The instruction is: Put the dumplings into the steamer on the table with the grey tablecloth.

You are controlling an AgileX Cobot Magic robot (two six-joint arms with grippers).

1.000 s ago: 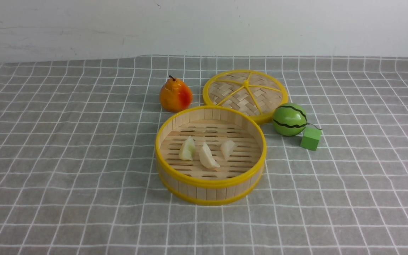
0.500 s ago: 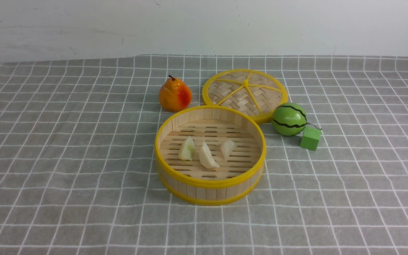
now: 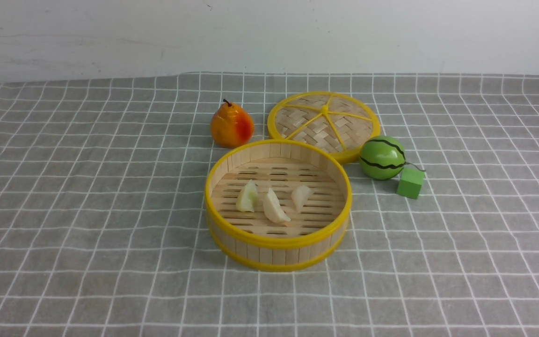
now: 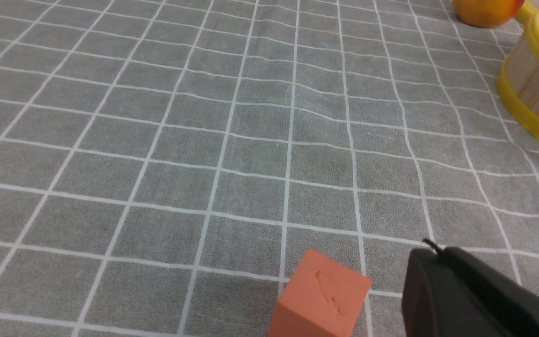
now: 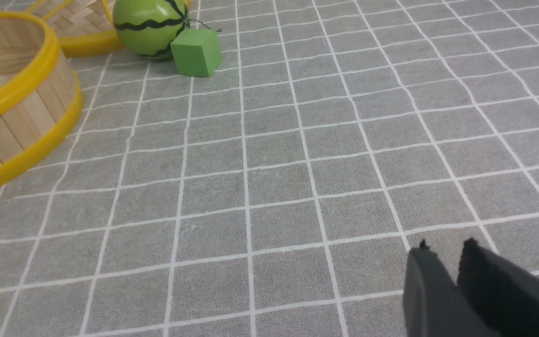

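Note:
Three cream-white dumplings (image 3: 248, 196) (image 3: 274, 206) (image 3: 301, 196) lie on the slatted floor of the round bamboo steamer (image 3: 276, 243) in the middle of the grey tablecloth (image 3: 87, 210). Neither arm shows in the front view. In the left wrist view my left gripper (image 4: 431, 252) is shut and empty, low over the cloth and well away from the steamer (image 4: 538, 89). In the right wrist view my right gripper (image 5: 445, 248) has its fingers slightly apart, empty, on the steamer's (image 5: 17, 117) other side and well away from it.
An orange-red pear (image 3: 231, 125) and the flat woven lid (image 3: 324, 122) sit behind the steamer. A green watermelon ball (image 3: 382, 157) and a green cube (image 3: 410, 182) sit to its right. An orange cube (image 4: 321, 295) stands beside my left gripper.

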